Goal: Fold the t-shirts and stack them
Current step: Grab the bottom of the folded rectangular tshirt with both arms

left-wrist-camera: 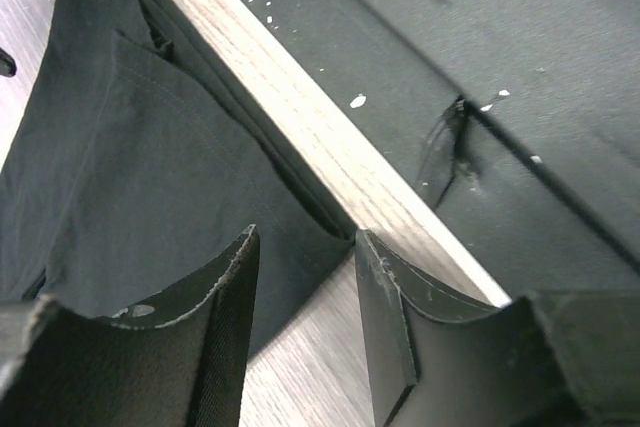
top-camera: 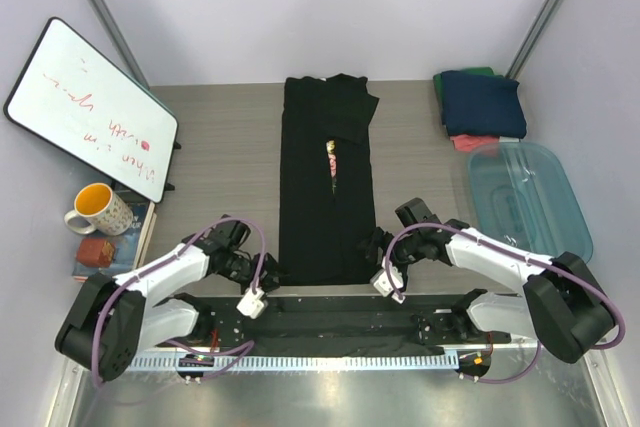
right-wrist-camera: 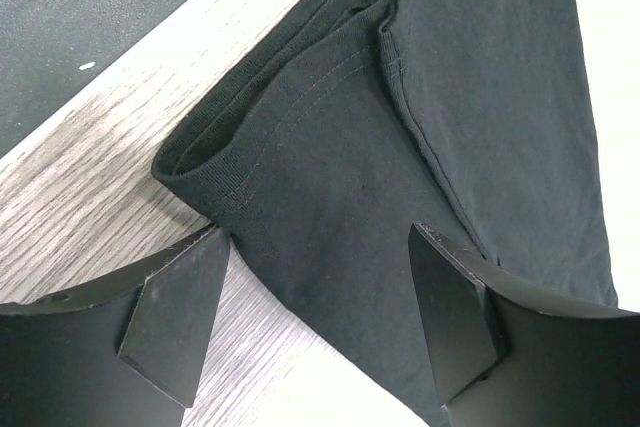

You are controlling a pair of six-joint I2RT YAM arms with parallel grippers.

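A black t-shirt lies folded lengthwise into a long strip down the table's middle, with a sliver of pink print showing. My left gripper is at its near left corner, closing. In the left wrist view the gripper has the shirt's edge under the gap between its fingers. My right gripper is at the near right corner, open. In the right wrist view its jaws straddle the shirt's side edge. Folded navy, green and coral-red t-shirts are stacked at the back right.
A translucent blue tub stands on the right, in front of the stack. A whiteboard leans at the left, with a yellow-lined mug and books before it. A black mat covers the near edge between the arm bases.
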